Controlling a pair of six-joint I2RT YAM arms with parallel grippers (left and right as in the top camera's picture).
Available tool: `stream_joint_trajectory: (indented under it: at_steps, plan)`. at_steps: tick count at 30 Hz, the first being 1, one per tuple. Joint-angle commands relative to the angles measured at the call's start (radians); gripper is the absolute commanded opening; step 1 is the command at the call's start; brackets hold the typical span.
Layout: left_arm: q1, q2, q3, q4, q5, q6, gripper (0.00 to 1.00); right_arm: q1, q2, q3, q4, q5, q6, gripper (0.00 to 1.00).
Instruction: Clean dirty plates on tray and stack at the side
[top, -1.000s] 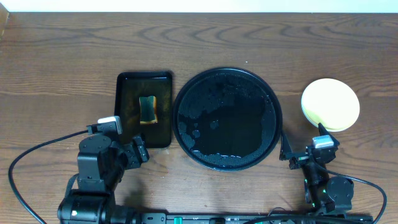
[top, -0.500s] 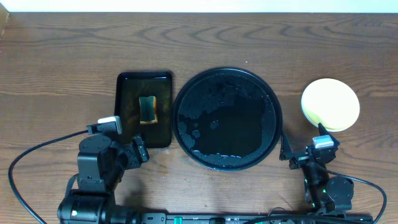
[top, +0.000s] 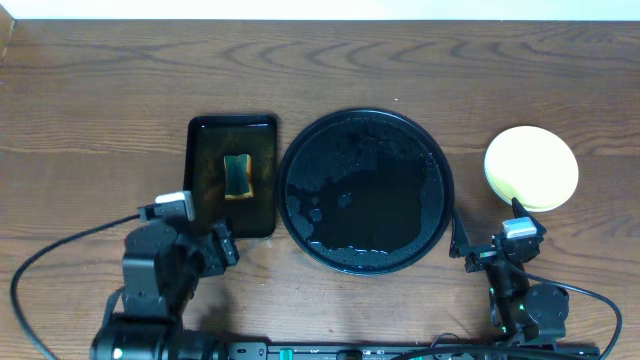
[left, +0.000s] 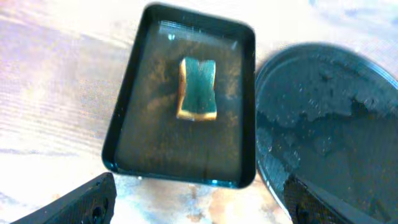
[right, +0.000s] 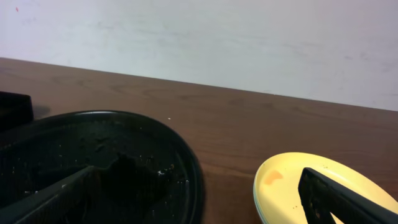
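The round black tray lies mid-table, wet, with no plate on it; it also shows in the left wrist view and the right wrist view. The pale yellow plate lies on the table right of the tray, with a thin paler rim under it; it has a small orange smear in the right wrist view. The mint-green plates do not show clearly. My left gripper is open and empty near the table's front. My right gripper is open and empty between tray and plate.
A rectangular black tray left of the round tray holds a green and yellow sponge in murky water; both show in the left wrist view, the tray wall and the sponge. Cables run from both arms along the front edge.
My left arm has drawn back slightly toward the front edge. The right arm, the trays and the plate have not moved.
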Motion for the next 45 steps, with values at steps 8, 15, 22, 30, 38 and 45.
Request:
stream_joint_trajectory:
  at_steps: [8, 15, 22, 30, 38, 45]
  plan:
    - [0.080, -0.281, -0.271, 0.139, -0.010, -0.002, 0.86, 0.008, -0.004, -0.001, -0.003, -0.008, -0.011, 0.99]
    - [0.081, -0.446, -0.517, 0.472, -0.010, -0.002, 0.86, 0.008, -0.004, -0.001, -0.003, -0.008, -0.011, 0.99]
    - [0.081, -0.506, -0.669, 0.784, -0.009, 0.050, 0.86, 0.008, -0.004, -0.001, -0.003, -0.008, -0.011, 0.99]
    - [0.081, -0.506, -0.668, 0.712, -0.006, 0.137, 0.86, 0.008, -0.004, -0.001, -0.003, -0.008, -0.011, 0.99]
    - [0.081, -0.505, -0.668, 0.713, -0.002, 0.137, 0.86, 0.008, -0.004, -0.001, -0.003, -0.008, -0.011, 0.99]
    - [0.081, -0.504, -0.668, 0.713, -0.002, 0.137, 0.86, 0.008, -0.004, -0.001, -0.003, -0.008, -0.011, 0.99]
